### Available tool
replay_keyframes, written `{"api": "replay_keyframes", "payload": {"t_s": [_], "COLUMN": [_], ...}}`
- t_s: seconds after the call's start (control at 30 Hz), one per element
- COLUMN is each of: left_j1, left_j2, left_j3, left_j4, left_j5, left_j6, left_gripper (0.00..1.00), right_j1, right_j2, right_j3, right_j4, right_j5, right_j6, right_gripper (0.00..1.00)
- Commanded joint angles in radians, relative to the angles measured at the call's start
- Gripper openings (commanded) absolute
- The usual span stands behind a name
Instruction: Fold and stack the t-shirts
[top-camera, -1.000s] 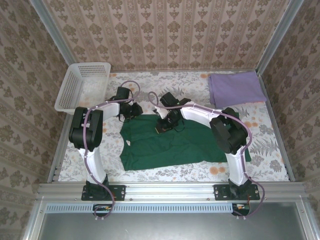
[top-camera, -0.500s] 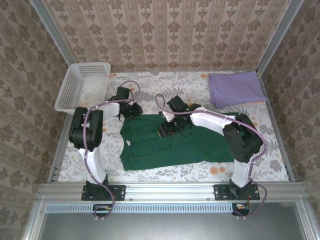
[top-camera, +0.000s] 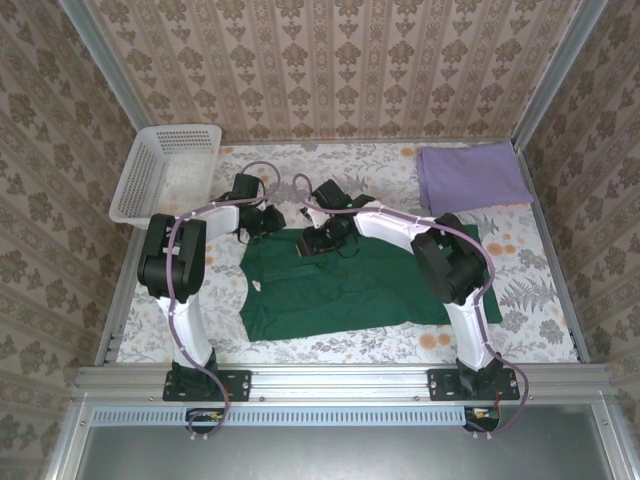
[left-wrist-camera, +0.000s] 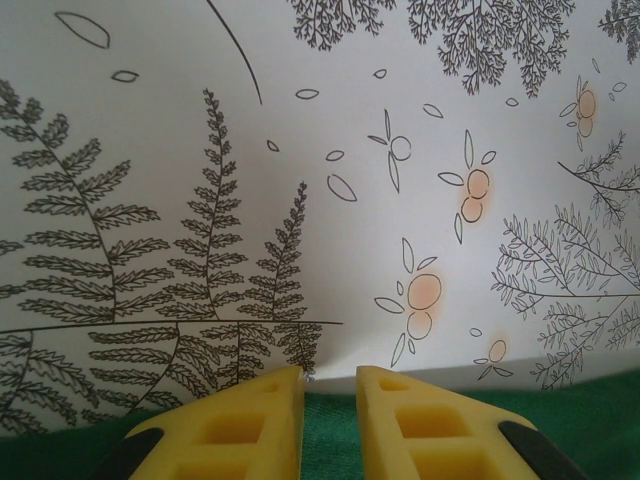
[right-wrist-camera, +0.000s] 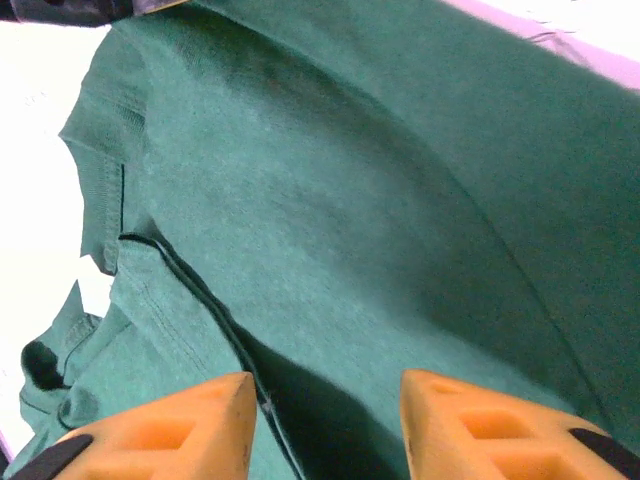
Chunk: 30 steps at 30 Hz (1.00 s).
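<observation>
Currently on the worktop (top-camera: 545, 275): a floral cloth covers it, and two shirts and a basket lie on it.
Dark green t-shirt (top-camera: 340, 290): spread mostly flat in the middle, between the two arms, its far edge under both grippers.
Lilac t-shirt (top-camera: 472, 175): folded into a flat rectangle in the far right corner, well apart from the green one.
Basket (top-camera: 135, 185): white lattice plastic, in the far left corner, tilted against the frame.
Left gripper (left-wrist-camera: 329, 378): set down at the far left corner of the green shirt (left-wrist-camera: 330, 440); its yellow jaws are nearly pressed together, holding nothing, with their tips against the patterned cloth. From above it sits just beside the shirt's corner (top-camera: 265, 222).
Right gripper (right-wrist-camera: 325, 385): low over the green shirt (right-wrist-camera: 350, 200), orange jaws spread apart and holding nothing. The ribbed neckline (right-wrist-camera: 100, 180) lies to its left and a seam runs down between the jaws. From above it hangs over the shirt's far edge (top-camera: 312, 243), near the left gripper.
</observation>
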Motion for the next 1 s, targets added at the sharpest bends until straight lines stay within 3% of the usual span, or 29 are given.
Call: {"api": "replay_keyframes", "payload": {"t_s": [0.0,0.53,0.83,0.97], "left_j1": [0.011,0.012,0.015,0.015], "left_j2": [0.013,0.013,0.011,0.011], "left_j3": [-0.002,-0.005,-0.008,-0.010], "left_j4": [-0.012,-0.006,-0.002,-0.002], "left_j5": [0.002,0.007,0.008,0.008], "left_j6": [-0.016,-0.018,-0.020,-0.021], "left_gripper": [0.21,0.21,0.21,0.21], "right_j1": [0.030,0.091,0.095,0.078], "right_j2": [0.047,0.046,-0.051,-0.110], "right_j3": [0.074,0.065,-0.076,-0.136], "right_j4": [-0.087,-0.190,-0.249,-0.182], "right_j5": [0.022,-0.049,-0.139,-0.203], "right_j6": [0.013,-0.049,-0.181,-0.168], "right_gripper": [0.39,0.35,0.35,0.36]}}
